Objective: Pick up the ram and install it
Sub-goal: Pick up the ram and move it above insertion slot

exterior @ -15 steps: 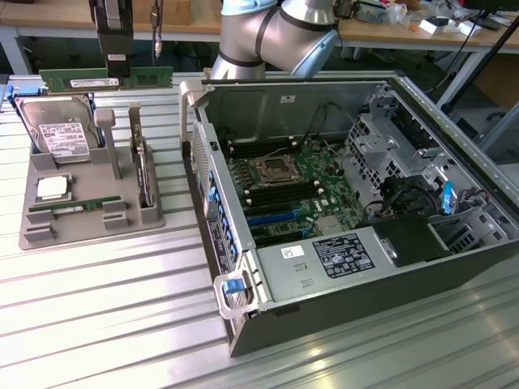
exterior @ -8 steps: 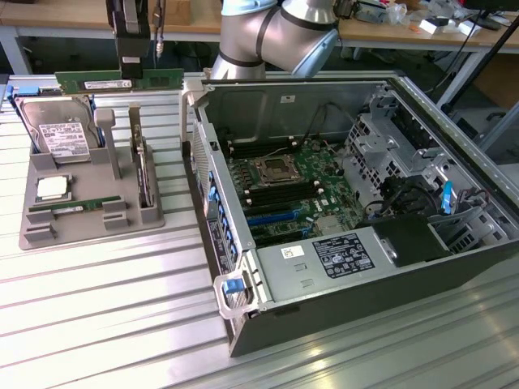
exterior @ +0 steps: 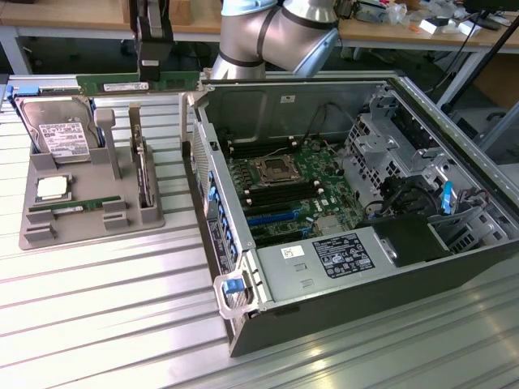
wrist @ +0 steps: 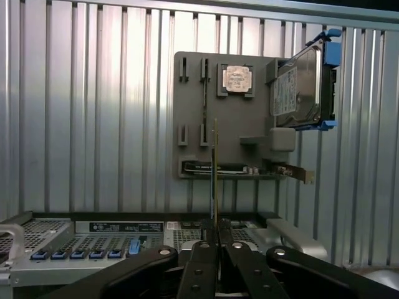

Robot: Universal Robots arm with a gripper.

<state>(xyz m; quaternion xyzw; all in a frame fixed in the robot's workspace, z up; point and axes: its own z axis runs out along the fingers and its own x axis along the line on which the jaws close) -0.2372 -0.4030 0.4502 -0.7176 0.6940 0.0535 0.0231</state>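
Note:
My gripper (exterior: pixel 152 71) hangs in the air, shut on the ram (exterior: pixel 138 83), a long green stick with a small white label, held level and lengthwise. It is above the case-side edge of the grey parts tray (exterior: pixel 89 223), just off the exterior view's left of the open computer case (exterior: pixel 340 267). In the wrist view the ram (wrist: pixel 215 165) stands edge-on, a thin line rising from between my gripper's (wrist: pixel 216 232) black fingers. A second ram stick (exterior: pixel 77 207) lies in a slot of the tray.
The tray also carries a silver hard drive (exterior: pixel 57 134) and a square processor chip (exterior: pixel 51 188). Inside the case lies the motherboard (exterior: pixel 280 178) with its long memory slots, and a drive cage (exterior: pixel 389 138) at the far right. The tabletop (exterior: pixel 105 316) is ribbed metal.

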